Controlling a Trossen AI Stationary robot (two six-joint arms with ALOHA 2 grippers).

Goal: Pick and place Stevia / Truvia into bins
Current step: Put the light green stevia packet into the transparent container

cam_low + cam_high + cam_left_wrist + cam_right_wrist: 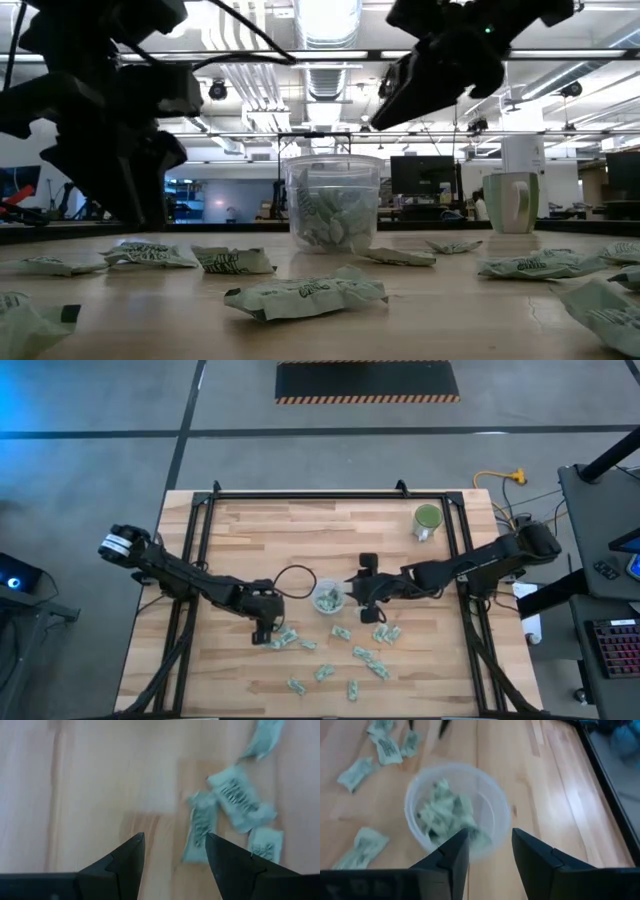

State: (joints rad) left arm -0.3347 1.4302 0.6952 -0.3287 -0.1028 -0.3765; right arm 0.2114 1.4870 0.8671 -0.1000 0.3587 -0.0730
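Observation:
Several pale green and white Stevia packets (365, 655) lie flat and scattered on the wooden table, mostly toward the near edge. More packets (445, 812) fill the clear round cup (328, 598) standing upright at mid-table. My left gripper (174, 840) is open and low over bare wood, just left of a cluster of packets (200, 827). In the high view, my left gripper (262, 632) is left of the cup. My right gripper (490, 834) is open and empty. It hovers beside the cup's right rim (495, 827), raised above it in the low view (400, 95).
A green mug with a white handle (427, 520) stands near the far right corner. A black cable loops (290, 575) above the table left of the cup. Black frame rails (200, 550) run along the table's left, right and far sides. More packets (305, 295) lie near the front edge.

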